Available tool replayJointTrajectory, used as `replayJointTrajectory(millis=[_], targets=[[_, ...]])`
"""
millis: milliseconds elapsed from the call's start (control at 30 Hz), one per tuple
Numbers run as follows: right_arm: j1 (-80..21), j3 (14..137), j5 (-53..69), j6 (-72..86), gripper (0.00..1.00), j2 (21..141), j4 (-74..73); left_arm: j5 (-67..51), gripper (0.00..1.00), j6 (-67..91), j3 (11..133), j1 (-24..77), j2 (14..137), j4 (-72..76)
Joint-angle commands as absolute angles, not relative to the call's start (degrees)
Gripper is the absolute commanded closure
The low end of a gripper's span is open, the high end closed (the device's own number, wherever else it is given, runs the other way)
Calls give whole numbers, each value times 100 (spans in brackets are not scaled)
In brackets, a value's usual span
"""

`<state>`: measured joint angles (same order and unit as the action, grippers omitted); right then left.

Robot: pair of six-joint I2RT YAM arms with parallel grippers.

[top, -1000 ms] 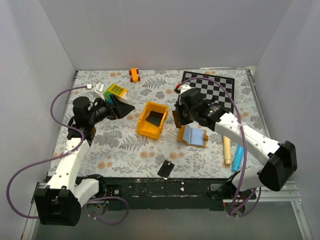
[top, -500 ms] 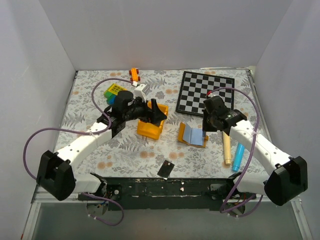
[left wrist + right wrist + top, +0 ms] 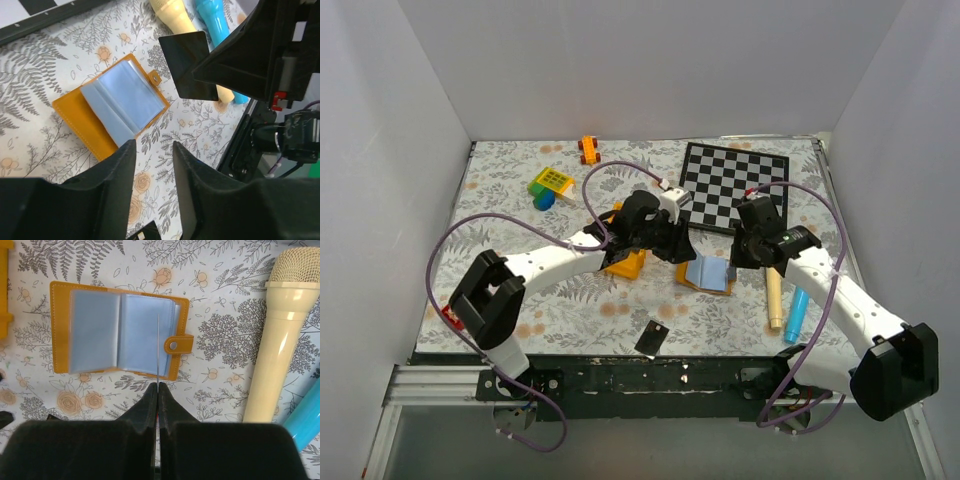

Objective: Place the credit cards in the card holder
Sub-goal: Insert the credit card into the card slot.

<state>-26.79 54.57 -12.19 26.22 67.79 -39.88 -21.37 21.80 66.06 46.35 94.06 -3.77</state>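
Plainly the right hand (image 3: pixel 158 390) is clenched on a credit card (image 3: pixel 186 62): its wrist view shows the card edge-on as a thin line over the open card holder (image 3: pixel 120 335), just on the leaf that carries the snap tab (image 3: pixel 175 345). The left hand (image 3: pixel 153 150) hovers above the holder's opposite, tabless side with its fingers apart and nothing between them. The holder lies flat on the table (image 3: pixel 570 310), pale blue sleeves up, and no card shows in any of them, so I judge the task barely begun: this first card must meet a sleeve mouth and slide in. After that a second card (image 3: pixel 651 338) waits well apart from the holder, toward the arm bases. Which edge of the sleeves opens I cannot tell. Room is tight — both hands crowd the space over the holder. A cream microphone (image 3: pixel 280 330) lies near the holder's tab side, with a blue tube (image 3: pixel 305 415) beyond it. A yellow bin (image 3: pixel 630 264) sits near the holder's other side, largely hidden under the left arm. Toward the bases from the holder the patterned cloth is bare — the easiest way out.
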Motion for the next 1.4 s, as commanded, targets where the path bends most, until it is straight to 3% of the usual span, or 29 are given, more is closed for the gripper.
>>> replayJointTrajectory(millis=[0, 267, 567, 1367], targets=[[-2479, 5221, -898, 2812, 99, 6504, -3648, -1960, 71, 1986, 6987, 4869, 9746, -229], [-2259, 4650, -44, 2742, 99, 6003, -2866, -2039, 100, 1890, 7505, 4948, 10520, -290], [-2233, 4509, 184, 2716, 99, 5906, -2584, -1863, 100, 1793, 7638, 4966, 11109, -475], [-1802, 3762, 1090, 2760, 99, 6363, -1222, -1116, 100, 1784, 7172, 4992, 11303, -712]])
